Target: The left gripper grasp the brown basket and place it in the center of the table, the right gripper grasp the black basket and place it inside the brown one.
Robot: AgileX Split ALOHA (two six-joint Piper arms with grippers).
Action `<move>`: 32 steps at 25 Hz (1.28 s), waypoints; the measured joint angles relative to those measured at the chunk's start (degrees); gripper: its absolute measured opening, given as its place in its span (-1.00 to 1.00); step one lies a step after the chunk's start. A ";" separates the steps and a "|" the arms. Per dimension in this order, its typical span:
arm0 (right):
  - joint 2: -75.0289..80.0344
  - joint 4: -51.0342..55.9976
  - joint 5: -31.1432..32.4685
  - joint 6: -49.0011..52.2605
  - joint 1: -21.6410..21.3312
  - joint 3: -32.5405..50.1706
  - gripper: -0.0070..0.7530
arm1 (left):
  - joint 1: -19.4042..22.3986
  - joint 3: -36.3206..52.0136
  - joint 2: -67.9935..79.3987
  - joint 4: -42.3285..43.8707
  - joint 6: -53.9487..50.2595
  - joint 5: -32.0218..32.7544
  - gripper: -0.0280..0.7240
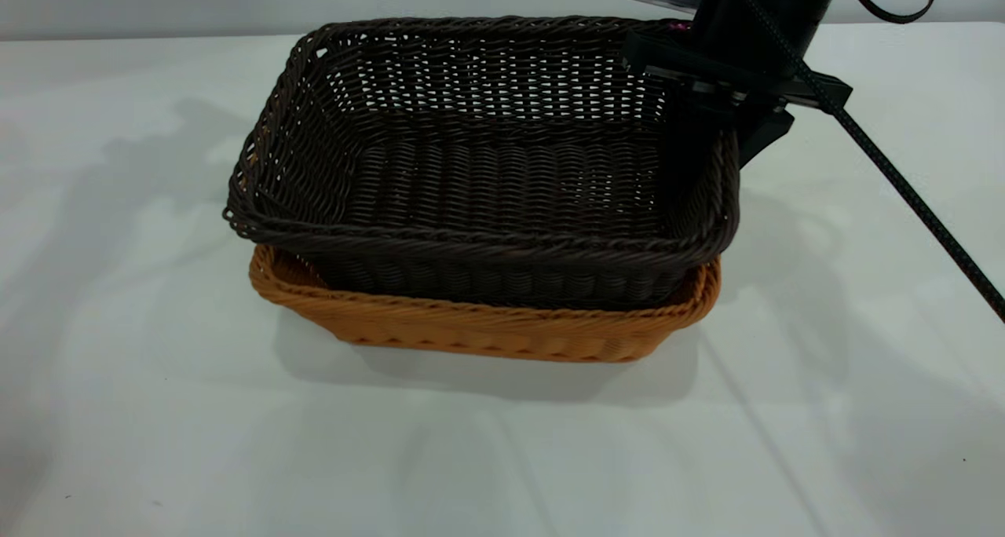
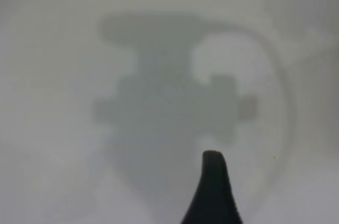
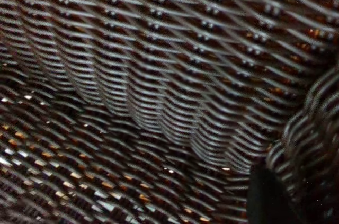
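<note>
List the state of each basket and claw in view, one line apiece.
black basket: empty, upright, nested in the orange one, sitting a little high at its left end.
brown basket: upright on the table, holding the black one.
right claw: at the black basket's far right rim corner.
left claw: clear of both baskets, over bare table.

1 black basket (image 1: 502,168), 1 brown basket (image 1: 487,329), 1 table (image 1: 157,411).

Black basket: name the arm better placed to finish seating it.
Right. Its claw is at the black basket's right rim, the basket already partly in the brown basket. The left claw hangs over bare table.
</note>
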 joint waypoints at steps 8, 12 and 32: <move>0.00 0.96 0.17 -0.69 0.04 -0.95 0.36 | 0.00 0.00 0.00 0.00 0.00 -0.50 0.46; 0.00 -3.86 3.21 -1.04 0.04 -6.28 0.62 | 0.00 0.00 -0.38 0.00 0.00 -1.53 0.46; -28.97 -10.02 10.83 -0.06 0.04 -25.85 0.52 | 0.00 0.00 -30.32 -0.17 -6.30 10.35 0.46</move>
